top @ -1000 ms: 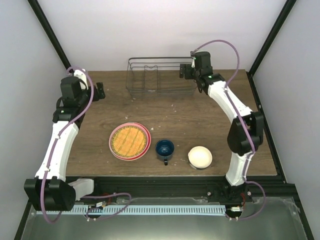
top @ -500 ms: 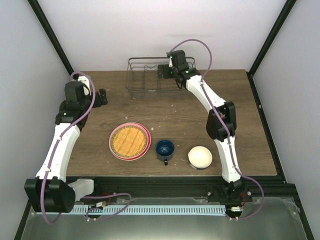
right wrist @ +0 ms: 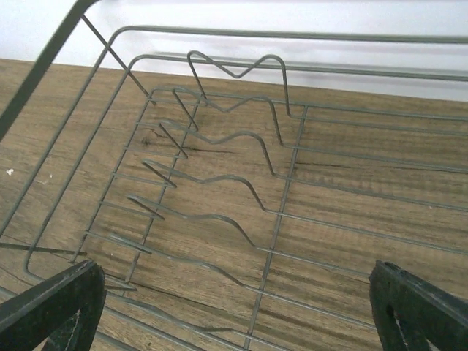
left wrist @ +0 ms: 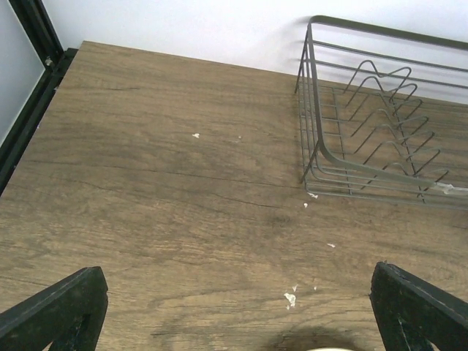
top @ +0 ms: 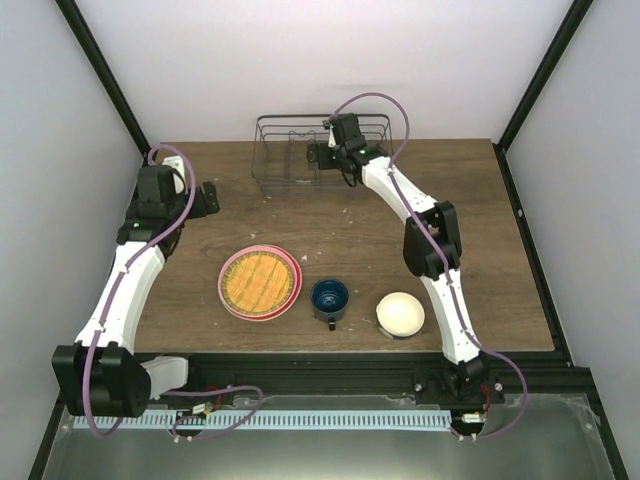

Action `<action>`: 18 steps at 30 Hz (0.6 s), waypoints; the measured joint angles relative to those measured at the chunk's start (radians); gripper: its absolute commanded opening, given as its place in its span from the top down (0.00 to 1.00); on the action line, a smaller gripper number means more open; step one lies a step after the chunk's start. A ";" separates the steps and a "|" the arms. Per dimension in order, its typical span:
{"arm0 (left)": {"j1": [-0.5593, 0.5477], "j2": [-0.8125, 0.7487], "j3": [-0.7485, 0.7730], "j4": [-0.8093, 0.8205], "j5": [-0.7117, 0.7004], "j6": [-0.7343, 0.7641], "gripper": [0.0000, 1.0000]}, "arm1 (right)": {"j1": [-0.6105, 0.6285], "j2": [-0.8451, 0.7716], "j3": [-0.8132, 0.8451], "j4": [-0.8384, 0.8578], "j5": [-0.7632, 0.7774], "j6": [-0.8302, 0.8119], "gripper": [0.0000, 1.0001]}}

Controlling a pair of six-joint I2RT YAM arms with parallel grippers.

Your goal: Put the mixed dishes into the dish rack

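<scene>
Four dishes, all on the wooden table (top: 400, 220) near its front edge, well apart from the dish rack (top: 272, 152) at the back:
- woven-pattern plate (top: 259, 280) stacked on pink plate (top: 224, 288)
- dark blue mug (top: 329, 298), just right of the plates
- cream bowl (top: 400, 313), right of the mug

Right gripper (top: 318, 153): over the rack's dividers (right wrist: 219, 175), jaws spread wide, empty.

Left gripper (top: 205, 198): over bare wood at the table's left, jaws wide, holding nothing.

White flecks (left wrist: 289, 297) scattered on the wood.
</scene>
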 measured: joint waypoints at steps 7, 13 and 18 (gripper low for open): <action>0.000 0.029 0.000 -0.002 0.006 -0.003 0.00 | 0.000 0.031 0.000 -0.001 -0.018 0.003 0.00; 0.000 0.039 0.000 -0.004 0.015 -0.007 0.00 | 0.000 0.031 -0.002 -0.003 -0.035 -0.008 0.00; 0.000 0.039 -0.007 -0.003 0.017 -0.006 0.00 | 0.000 0.031 -0.002 -0.014 -0.056 -0.016 0.00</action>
